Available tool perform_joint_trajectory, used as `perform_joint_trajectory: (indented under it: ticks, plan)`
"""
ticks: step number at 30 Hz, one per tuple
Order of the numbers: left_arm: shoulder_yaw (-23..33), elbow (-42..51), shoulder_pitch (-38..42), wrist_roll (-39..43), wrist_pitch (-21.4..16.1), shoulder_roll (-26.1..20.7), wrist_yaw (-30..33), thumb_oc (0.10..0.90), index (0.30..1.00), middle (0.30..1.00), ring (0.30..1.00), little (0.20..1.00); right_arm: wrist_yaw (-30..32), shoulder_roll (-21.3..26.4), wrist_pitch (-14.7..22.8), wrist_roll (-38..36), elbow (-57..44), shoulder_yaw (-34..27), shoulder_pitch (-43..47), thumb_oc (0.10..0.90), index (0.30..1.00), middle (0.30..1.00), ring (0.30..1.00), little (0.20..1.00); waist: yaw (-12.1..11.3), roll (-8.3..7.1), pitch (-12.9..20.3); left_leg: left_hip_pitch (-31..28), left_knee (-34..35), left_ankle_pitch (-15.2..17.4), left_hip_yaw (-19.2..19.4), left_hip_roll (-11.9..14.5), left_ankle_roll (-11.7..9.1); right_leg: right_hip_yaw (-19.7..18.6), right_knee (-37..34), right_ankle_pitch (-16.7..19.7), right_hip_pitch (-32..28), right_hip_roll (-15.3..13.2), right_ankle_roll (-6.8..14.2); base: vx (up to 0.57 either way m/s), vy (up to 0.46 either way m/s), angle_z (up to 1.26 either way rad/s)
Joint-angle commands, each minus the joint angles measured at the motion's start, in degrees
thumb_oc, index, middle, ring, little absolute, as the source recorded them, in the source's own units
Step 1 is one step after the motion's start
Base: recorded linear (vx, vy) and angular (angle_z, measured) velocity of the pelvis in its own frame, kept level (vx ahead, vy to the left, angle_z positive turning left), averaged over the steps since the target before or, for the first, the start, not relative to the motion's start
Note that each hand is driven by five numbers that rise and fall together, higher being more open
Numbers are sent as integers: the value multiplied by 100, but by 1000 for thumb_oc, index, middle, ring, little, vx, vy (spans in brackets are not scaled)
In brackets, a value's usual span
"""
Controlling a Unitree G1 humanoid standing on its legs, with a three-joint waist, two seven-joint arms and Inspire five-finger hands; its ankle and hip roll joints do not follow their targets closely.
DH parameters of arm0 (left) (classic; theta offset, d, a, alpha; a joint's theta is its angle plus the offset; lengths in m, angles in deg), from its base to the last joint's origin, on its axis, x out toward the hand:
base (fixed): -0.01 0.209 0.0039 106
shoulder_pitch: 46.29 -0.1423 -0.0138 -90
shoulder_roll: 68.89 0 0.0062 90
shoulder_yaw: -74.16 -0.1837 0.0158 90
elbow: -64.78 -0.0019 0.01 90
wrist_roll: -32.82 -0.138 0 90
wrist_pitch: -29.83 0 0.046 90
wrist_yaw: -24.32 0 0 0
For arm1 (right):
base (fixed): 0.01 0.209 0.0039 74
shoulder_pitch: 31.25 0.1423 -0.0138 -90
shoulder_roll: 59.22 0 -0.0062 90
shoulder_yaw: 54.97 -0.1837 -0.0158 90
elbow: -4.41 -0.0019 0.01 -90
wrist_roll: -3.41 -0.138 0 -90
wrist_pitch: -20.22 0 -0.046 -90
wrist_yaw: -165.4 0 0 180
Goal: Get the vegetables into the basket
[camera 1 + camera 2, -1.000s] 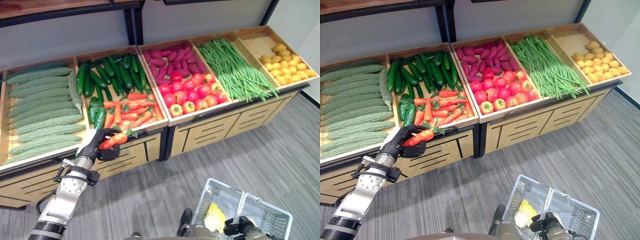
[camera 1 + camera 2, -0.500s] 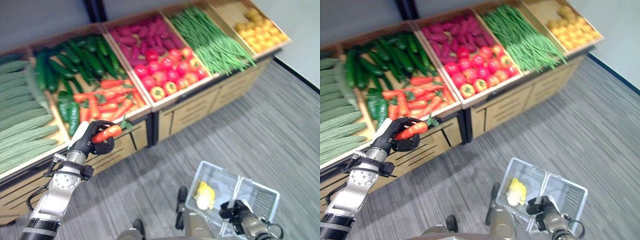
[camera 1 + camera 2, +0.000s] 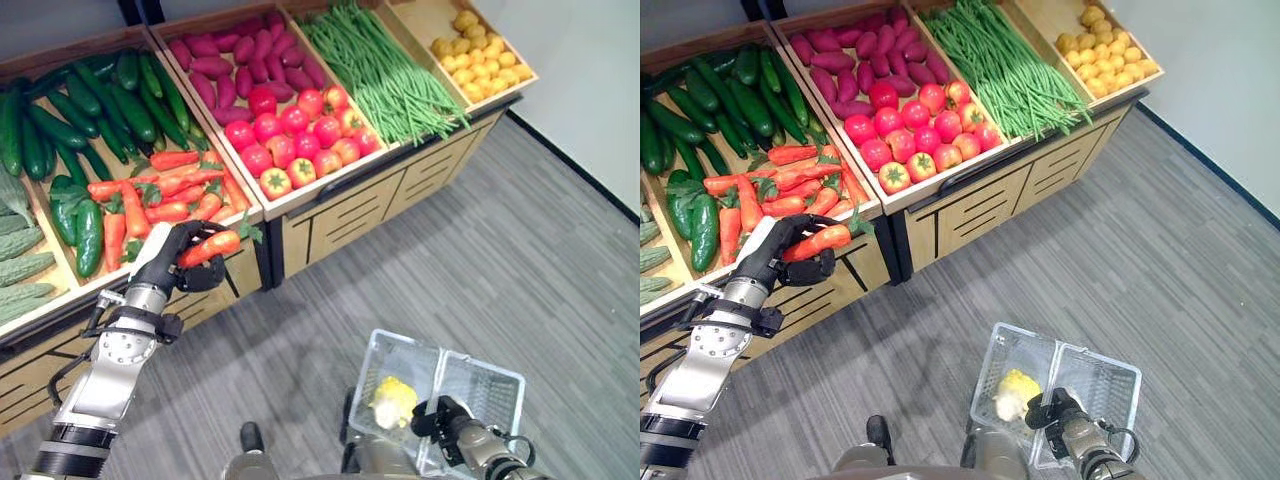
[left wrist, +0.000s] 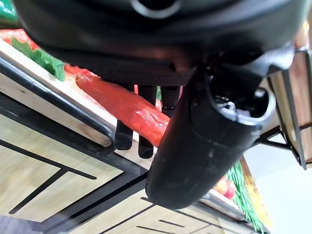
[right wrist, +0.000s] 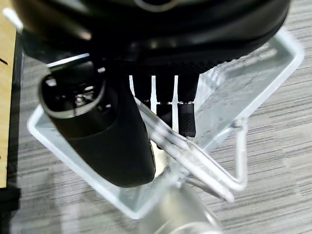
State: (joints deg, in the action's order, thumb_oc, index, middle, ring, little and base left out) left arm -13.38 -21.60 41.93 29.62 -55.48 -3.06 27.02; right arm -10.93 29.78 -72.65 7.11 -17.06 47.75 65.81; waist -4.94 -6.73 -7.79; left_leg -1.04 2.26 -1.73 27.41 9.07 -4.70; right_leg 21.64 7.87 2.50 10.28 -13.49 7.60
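Left hand (image 3: 180,262) fingers curled round a carrot (image 3: 209,248) (likely light, stiff, best gripped mid-length); right hand (image 3: 1065,415) grips the basket (image 3: 1110,377) handle.

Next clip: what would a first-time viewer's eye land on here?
The left hand grips an orange-red carrot with green leaves at the front edge of the wooden produce stand. Behind it, red tomatoes glow beside long green beans. On the floor side, the right hand holds the clear wire basket by its handle.
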Motion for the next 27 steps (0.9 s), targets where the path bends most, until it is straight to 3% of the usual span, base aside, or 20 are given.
perform_joint_trajectory:
  ticks: [1,10,18,19,20,21,22,23,25,27]
  plan:
    - [254,484,214,-15,-415,-260,250,400,300,300,300,300,-108,110,-43,209,48,138,-287,400,300,300,300,300,160,-85,246,647,-531,223,-124,-197,97,-240,-828,819,-847,-452,677,93,-51,-33]
    - [133,425,276,68,-394,-136,203,400,300,300,300,300,-87,212,-71,173,2,2,-404,400,300,300,300,300,359,120,156,474,-446,115,-244,-121,-15,-64,-756,445,-946,-357,559,44,-37,7]
    - [-86,351,397,234,-412,19,150,400,300,300,300,300,-39,306,-62,110,-56,-6,-471,400,300,300,300,300,464,336,17,480,-490,-68,-465,162,-206,-214,-571,-158,-862,17,263,35,-109,2]
    - [-100,316,381,257,-413,49,141,400,300,300,300,300,-19,324,-56,73,-51,-6,-459,400,300,300,300,300,432,290,-36,554,-816,7,-644,179,-238,-272,-600,-200,-890,59,193,-10,-101,8]
    - [-133,263,428,258,-424,54,146,400,300,300,300,300,-16,363,-35,44,-51,-1,-417,400,300,300,300,300,367,275,-131,755,-1171,18,-1045,149,-288,-326,-646,-184,-900,116,134,13,-68,7]
    - [-147,227,418,312,-446,55,181,400,300,300,300,300,-10,408,-29,87,-52,44,-362,400,300,300,300,300,316,273,-165,807,-1109,35,-1573,14,-335,-416,-683,-185,-904,151,142,86,48,-11]
    - [-152,159,351,302,-461,129,275,400,300,300,300,300,10,445,-29,115,-34,71,-306,400,300,300,300,300,141,240,-183,963,-857,236,-2623,-421,-299,-735,-730,-129,-909,141,196,102,103,-48]
    - [-168,141,361,301,-467,141,310,400,300,300,300,300,9,466,-18,89,-38,62,-255,400,300,300,300,300,175,221,-186,1013,-872,312,-2800,-526,-231,-873,-659,-87,-808,78,239,134,179,-108]
    - [-168,252,298,246,-462,12,257,400,300,300,300,300,-6,526,-42,153,-48,-5,-223,400,300,300,300,300,343,254,-177,949,-959,525,-2318,-609,76,-1208,-483,79,-607,-104,359,80,302,-161]
    - [-107,295,233,253,-446,-80,236,400,300,300,300,300,33,504,-54,73,-42,-119,-238,400,300,300,300,300,376,204,-168,863,-971,628,-1973,-668,166,-1394,-491,269,-439,-198,452,39,238,-130]
